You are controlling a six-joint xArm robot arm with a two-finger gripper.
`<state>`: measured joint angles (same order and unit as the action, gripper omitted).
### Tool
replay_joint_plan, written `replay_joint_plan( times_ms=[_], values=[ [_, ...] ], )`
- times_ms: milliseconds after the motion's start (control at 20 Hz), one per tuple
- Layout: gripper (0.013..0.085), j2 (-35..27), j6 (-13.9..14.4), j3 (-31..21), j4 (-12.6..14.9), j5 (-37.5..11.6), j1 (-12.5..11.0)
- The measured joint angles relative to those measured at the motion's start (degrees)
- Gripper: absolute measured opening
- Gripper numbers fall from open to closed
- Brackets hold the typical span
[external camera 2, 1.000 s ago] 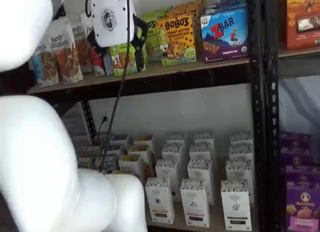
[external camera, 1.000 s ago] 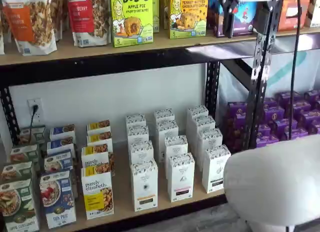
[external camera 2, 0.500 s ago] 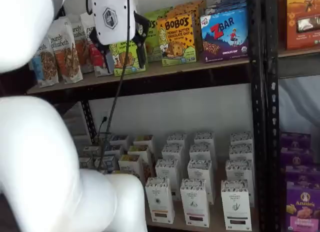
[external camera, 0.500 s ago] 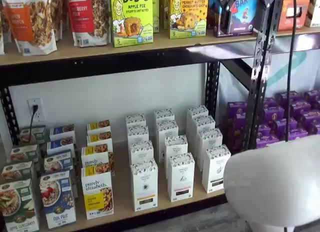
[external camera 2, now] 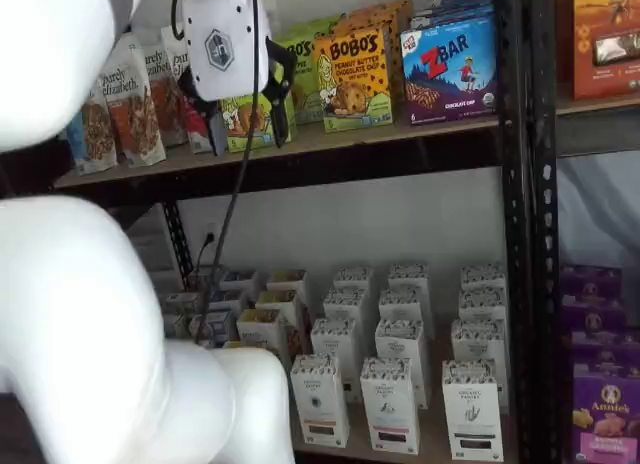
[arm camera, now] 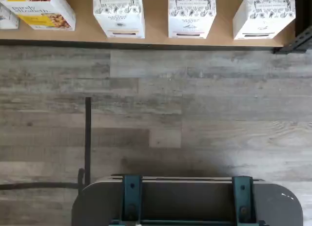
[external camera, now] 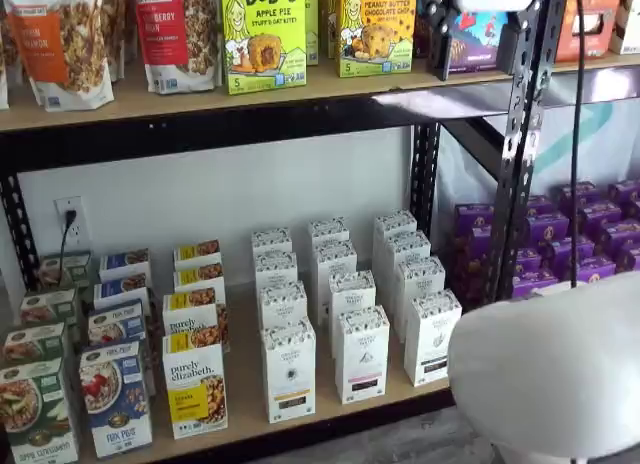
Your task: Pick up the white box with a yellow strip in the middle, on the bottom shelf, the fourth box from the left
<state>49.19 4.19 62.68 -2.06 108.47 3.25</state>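
Observation:
The white box (external camera: 290, 369) with a thin yellow-orange strip stands at the front of its row on the bottom shelf (external camera: 243, 404). It is right of the purely elizabeth box (external camera: 195, 394). It also shows in a shelf view (external camera 2: 320, 396) and in the wrist view (arm camera: 119, 11), at the shelf's front edge. A like white box with a pink strip (external camera: 361, 352) stands beside it. My gripper (external camera 2: 248, 142) hangs far above, at the upper shelf's height, open and empty. It also shows in a shelf view (external camera: 482, 62).
Bobo's boxes (external camera: 264, 34) and granola bags (external camera: 60, 39) fill the upper shelf. Purple boxes (external camera: 580, 234) sit beyond a black upright (external camera: 520, 154). My white arm link (external camera: 550, 369) bulks in front. A dark mount with teal brackets (arm camera: 187, 199) hangs over the grey wood floor (arm camera: 195, 104).
The gripper has shifted slightly in front of the upper shelf and sits a little lower than half a second ago. The boxes have not moved.

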Motion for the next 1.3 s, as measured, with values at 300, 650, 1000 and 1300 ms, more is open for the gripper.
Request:
replay_joint_plan(
  times_ms=[300, 650, 1000, 1300],
  values=[
    [0.085, 0.33, 2.47, -3.68, 1.3, -3.25, 2.86],
    [0.085, 0.34, 4.99, -9.07, 3.99, -8.69, 5.85],
    [0.085, 0.98, 6.42, -16.36, 4.01, -18.18, 6.85],
    [0.085, -1.16, 8.87, -19.96, 3.42, -22.8, 9.13]
  ],
)
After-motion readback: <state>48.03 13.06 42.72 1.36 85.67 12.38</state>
